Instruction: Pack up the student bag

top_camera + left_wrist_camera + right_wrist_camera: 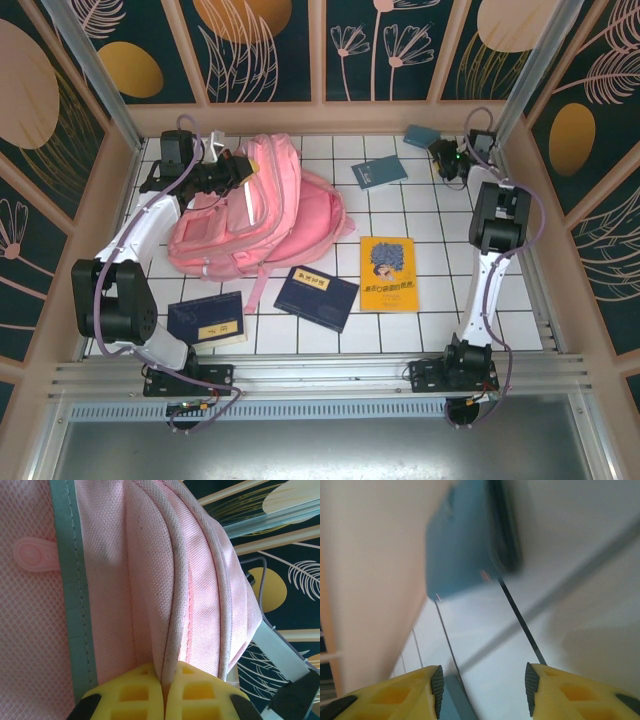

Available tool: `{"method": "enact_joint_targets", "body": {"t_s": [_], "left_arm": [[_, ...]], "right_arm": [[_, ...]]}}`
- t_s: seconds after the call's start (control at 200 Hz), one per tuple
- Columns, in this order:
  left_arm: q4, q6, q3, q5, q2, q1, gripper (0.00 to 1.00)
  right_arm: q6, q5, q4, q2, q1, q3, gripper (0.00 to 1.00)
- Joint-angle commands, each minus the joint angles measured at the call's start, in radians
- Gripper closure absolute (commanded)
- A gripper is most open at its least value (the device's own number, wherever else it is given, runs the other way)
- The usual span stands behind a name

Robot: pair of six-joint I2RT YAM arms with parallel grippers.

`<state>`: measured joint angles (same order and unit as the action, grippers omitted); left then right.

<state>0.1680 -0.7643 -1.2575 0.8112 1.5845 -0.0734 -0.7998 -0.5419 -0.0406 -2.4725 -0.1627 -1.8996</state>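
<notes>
Pinching a seam of the student bag [300, 210], the left claw [165, 682] is squeezing tight. The bag is lying far left on the table [440, 290]. The right claw [482, 690] is hanging spread near a blue book [465, 545].

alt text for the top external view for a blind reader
A pink student bag lies on a white tiled table, its fabric pinched in the shut left gripper. Two dark blue books, a yellow book and a teal book lie beside it. At the far right, the open right gripper points at a small teal book.
</notes>
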Motion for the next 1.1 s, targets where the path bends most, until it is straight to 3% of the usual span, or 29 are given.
{"method": "enact_joint_targets", "body": {"t_s": [0.0,0.23,0.515,0.761,1.096], "left_arm": [[-0.056,-0.003,-0.013,0.004,-0.001,0.009,1.00],[-0.036,0.013,-0.010,-0.002,-0.011,0.008,1.00],[-0.030,0.019,-0.011,-0.004,-0.006,0.009,1.00],[-0.024,0.020,-0.017,-0.007,0.001,0.009,1.00],[-0.017,0.025,-0.022,-0.009,0.014,0.009,1.00]], "right_arm": [[-0.006,0.005,0.097,-0.106,0.003,-0.187,0.53],[-0.018,0.023,0.188,-0.194,-0.021,-0.356,0.56],[0.006,0.011,0.177,-0.207,-0.034,-0.375,0.56],[0.002,-0.048,0.241,-0.367,-0.039,-0.571,0.58],[-0.042,-0.114,0.176,-0.431,-0.025,-0.590,0.66]]}}
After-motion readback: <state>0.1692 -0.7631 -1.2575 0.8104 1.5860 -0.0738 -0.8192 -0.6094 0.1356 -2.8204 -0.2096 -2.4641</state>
